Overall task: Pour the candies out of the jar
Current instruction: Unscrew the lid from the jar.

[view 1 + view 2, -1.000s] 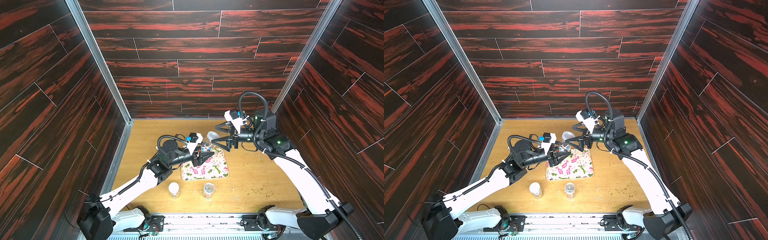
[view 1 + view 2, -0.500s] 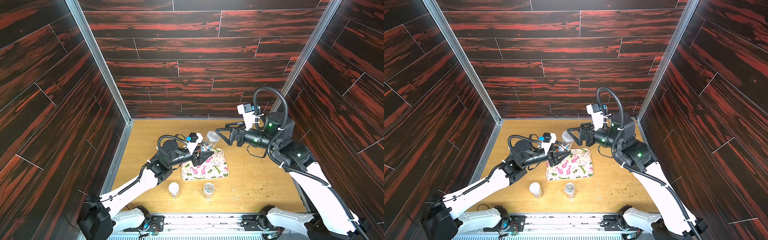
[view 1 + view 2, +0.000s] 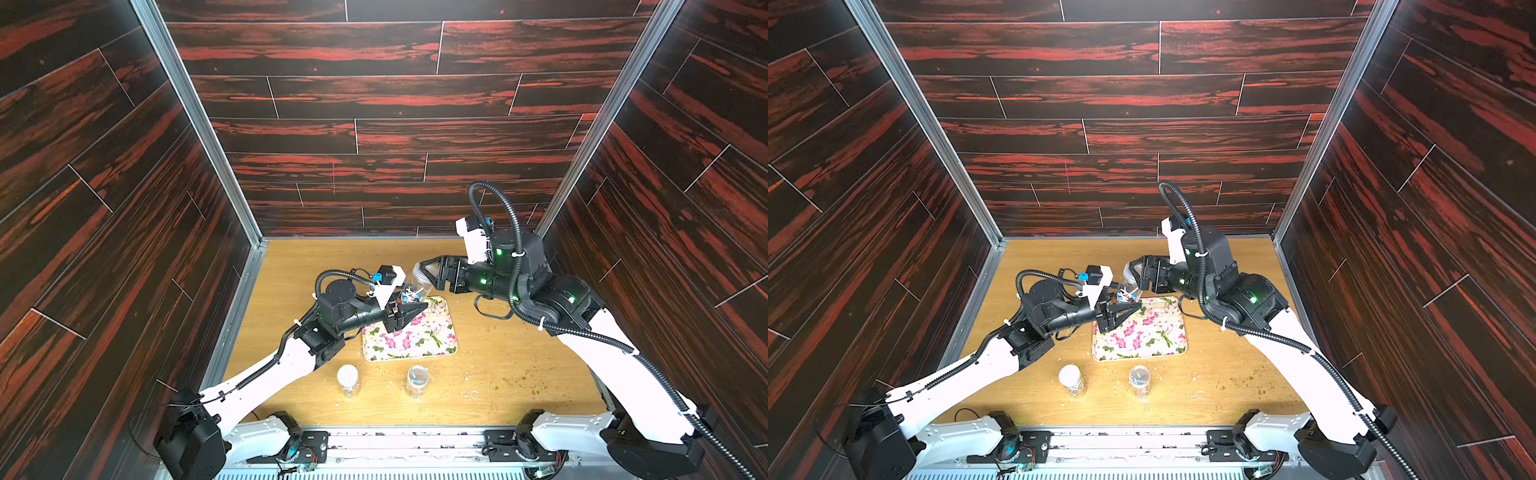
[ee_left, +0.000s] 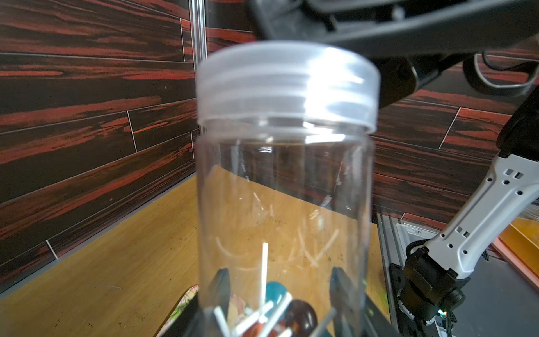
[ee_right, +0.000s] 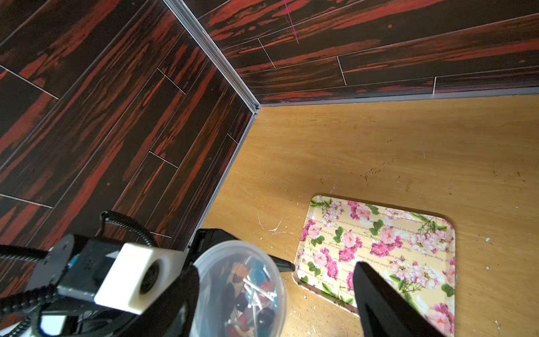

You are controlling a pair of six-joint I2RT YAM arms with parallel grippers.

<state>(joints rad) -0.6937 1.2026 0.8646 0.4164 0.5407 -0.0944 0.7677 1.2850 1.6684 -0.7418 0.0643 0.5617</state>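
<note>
Top views: both arms over the far edge of the tray (image 3: 415, 343), on the table (image 3: 498, 365).
Left gripper (image 3: 409, 311): clamped on the jar (image 3: 414, 284), low on its body; holds it clear of the table, lid end facing the right gripper (image 3: 424, 275).
Jar: clear plastic, lid (image 4: 287, 87) on, above the tray's far edge.
Candies (image 5: 250, 294): inside the jar, heaped at its bottom end between the left fingers (image 4: 221, 291); blue, red and dark, with white sticks.
Right gripper: wide, jaws on either side of the lid. Right wrist view shows a gap between lid and one finger (image 5: 379, 306); contact on the other side impossible to tell.
Near side: white-lidded jar (image 3: 348, 379) and open jar (image 3: 417, 379), upright, apart, just near of the tray.
Crumbs (image 3: 519, 380): scattered on the table's right part.
</note>
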